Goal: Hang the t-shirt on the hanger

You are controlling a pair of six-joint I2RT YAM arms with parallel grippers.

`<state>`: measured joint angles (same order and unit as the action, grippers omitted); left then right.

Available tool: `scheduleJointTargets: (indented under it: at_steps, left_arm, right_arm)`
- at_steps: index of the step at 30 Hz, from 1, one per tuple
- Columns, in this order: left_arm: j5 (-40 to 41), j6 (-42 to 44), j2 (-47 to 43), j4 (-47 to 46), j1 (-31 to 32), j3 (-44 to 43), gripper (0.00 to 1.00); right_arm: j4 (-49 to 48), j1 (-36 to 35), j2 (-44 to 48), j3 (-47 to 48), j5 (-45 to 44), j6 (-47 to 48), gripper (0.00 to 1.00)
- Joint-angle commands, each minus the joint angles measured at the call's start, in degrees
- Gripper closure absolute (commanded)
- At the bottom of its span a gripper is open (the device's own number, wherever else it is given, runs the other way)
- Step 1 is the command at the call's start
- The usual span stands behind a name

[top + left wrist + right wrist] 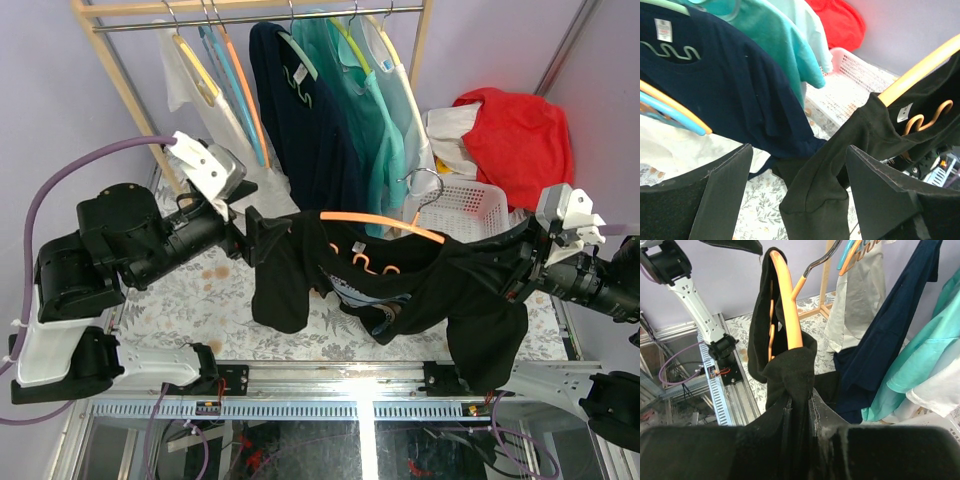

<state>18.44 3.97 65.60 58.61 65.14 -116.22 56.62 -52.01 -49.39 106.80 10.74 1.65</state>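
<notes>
T-shirt (470,290) is stretching sideways along the hanger (380,220) — right gripper (801,412) is pinching it, left gripper (799,160) is gaping wide at the sleeve, gripping nothing.

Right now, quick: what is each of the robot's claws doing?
Left gripper: open, holding nothing.
Right gripper: closed, pinching the t-shirt.
</notes>
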Motion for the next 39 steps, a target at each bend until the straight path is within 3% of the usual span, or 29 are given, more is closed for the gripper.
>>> scheduleJointTargets:
  at_steps: [1,9,13,17,21,26,30,37,39]
  left_arm:
    - [-5.7,1.9,1.3,2.4,-0.3,0.7,0.25]
    - [-12.4,2.7,3.5,2.1,-0.2,1.1,0.26]
    - [-13.8,3.1,4.7,1.9,-0.3,0.8,0.36]
    - [-15.0,3.2,5.9,1.4,-0.3,-0.2,0.39]
    - [-16.0,3.7,7.0,1.5,-0.3,-1.5,0.55]
    - [-16.8,3.7,7.5,0.6,-0.2,-1.7,0.63]
    - [-17.0,3.6,7.8,0.6,-0.2,-2.4,0.97]
    - [-14.1,2.4,5.2,-1.5,-0.2,-0.2,1.0]
    - [-13.7,2.4,4.8,-1.9,-0.2,0.0,1.0]
  right_arm:
    - [-5.1,0.2,0.2,0.8,3.7,-0.7,1.0]
    - [-6.2,0.2,0.3,-0.2,5.6,-1.0,1.0]
    - [-6.8,0.2,0.1,-0.5,6.6,-1.0,1.0]
    - [-7.4,0.1,-0.3,-1.0,7.6,-1.1,1.0]
    - [-7.8,0.2,-0.5,-1.5,7.7,-1.1,1.0]
    - [-8.8,0.2,-0.5,-2.5,8.1,-1.3,1.0]
    - [-8.6,0.2,-1.0,-3.1,7.4,-1.2,1.0]
    - [-7.6,0.2,0.8,-4.4,5.0,-1.1,0.99]
    - [-7.2,0.2,1.2,-4.5,4.5,-1.1,0.84]
